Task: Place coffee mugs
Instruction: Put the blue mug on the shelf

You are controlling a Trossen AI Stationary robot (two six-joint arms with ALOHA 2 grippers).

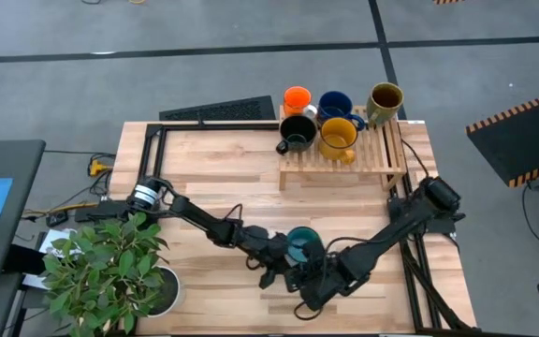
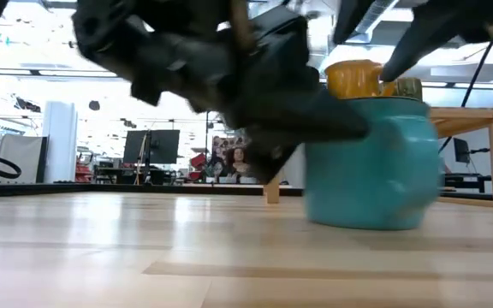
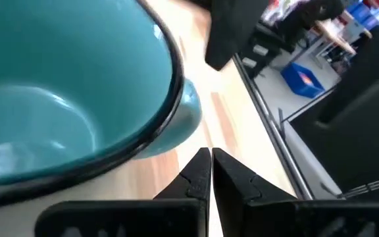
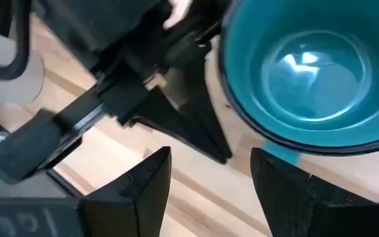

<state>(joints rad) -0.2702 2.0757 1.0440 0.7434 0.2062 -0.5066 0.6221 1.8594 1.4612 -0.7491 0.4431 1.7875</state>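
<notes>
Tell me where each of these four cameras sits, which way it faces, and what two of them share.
High view: above the table, looking straight down; both arms show, meeting at the teal mug, five mugs on the wooden rack.
Low view: at tabletop height, looking level across; dark arm parts hang over the mug.
Left wrist view: on the left arm; its shut left gripper sits beside the mug.
Right wrist view: on the right arm; its open right gripper is near the mug.
All four share the teal mug.
</notes>
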